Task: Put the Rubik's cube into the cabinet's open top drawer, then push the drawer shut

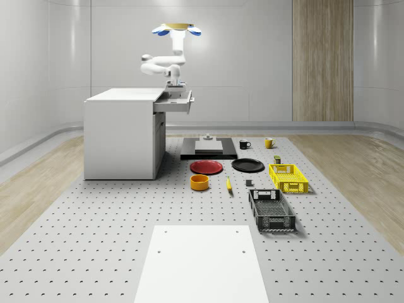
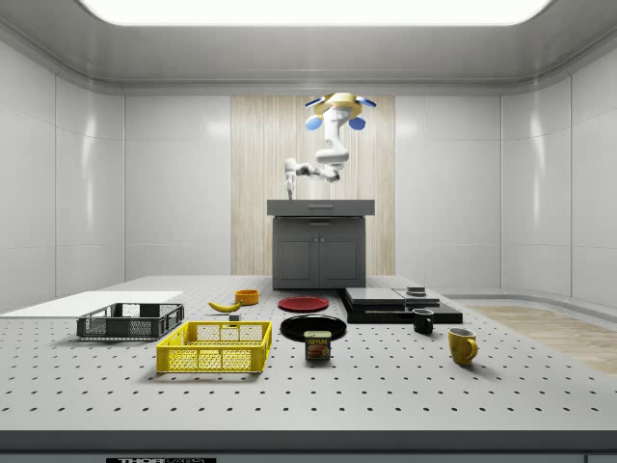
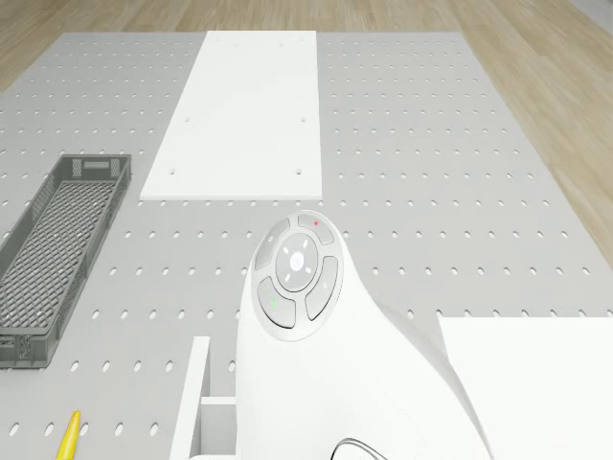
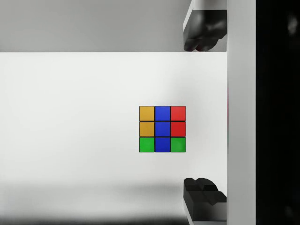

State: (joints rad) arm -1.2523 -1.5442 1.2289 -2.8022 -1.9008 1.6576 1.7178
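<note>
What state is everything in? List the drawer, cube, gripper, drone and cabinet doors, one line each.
Top drawer: open, pulled out.
Rubik's cube: lying flat on the drawer floor, not gripped.
Gripper: open, above the drawer.
Drone: hovering over the drawer.
Cabinet doors: shut.
</note>
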